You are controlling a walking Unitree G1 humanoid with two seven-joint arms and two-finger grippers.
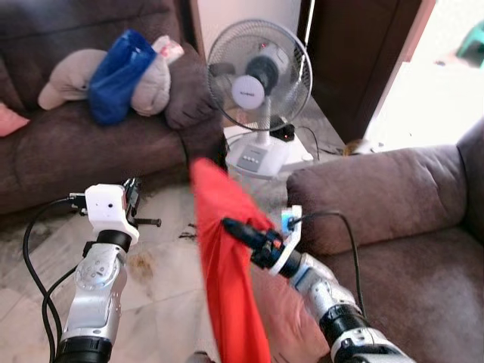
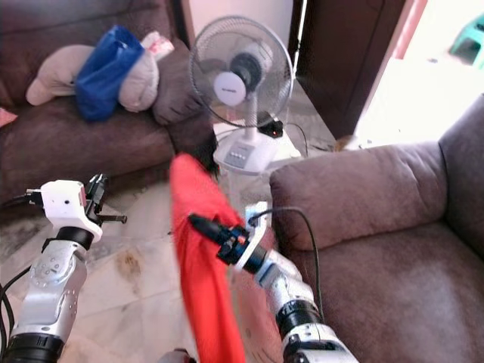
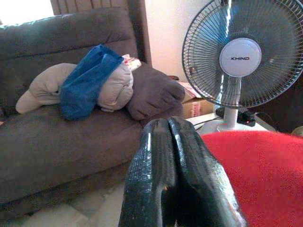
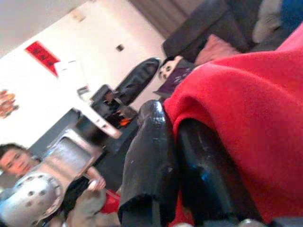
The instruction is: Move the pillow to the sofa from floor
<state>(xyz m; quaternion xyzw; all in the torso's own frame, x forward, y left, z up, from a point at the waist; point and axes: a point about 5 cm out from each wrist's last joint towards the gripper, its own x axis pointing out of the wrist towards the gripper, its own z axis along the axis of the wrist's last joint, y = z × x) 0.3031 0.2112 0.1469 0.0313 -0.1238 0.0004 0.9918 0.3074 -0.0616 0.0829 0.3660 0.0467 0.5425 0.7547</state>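
Right fingers [image 1: 227, 224] clamped on red pillow [image 1: 227, 287].

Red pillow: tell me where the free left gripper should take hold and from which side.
Probably the upper edge of the red pillow, approached from the robot's left. It hangs limp from the right gripper, pinched near its top, so its left face is open toward the left gripper, which is shut and empty.

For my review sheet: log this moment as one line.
right gripper: shut on red pillow, lifted off floor | left gripper: shut, empty, raised | sofa: at robot's right, pillow not yet on it
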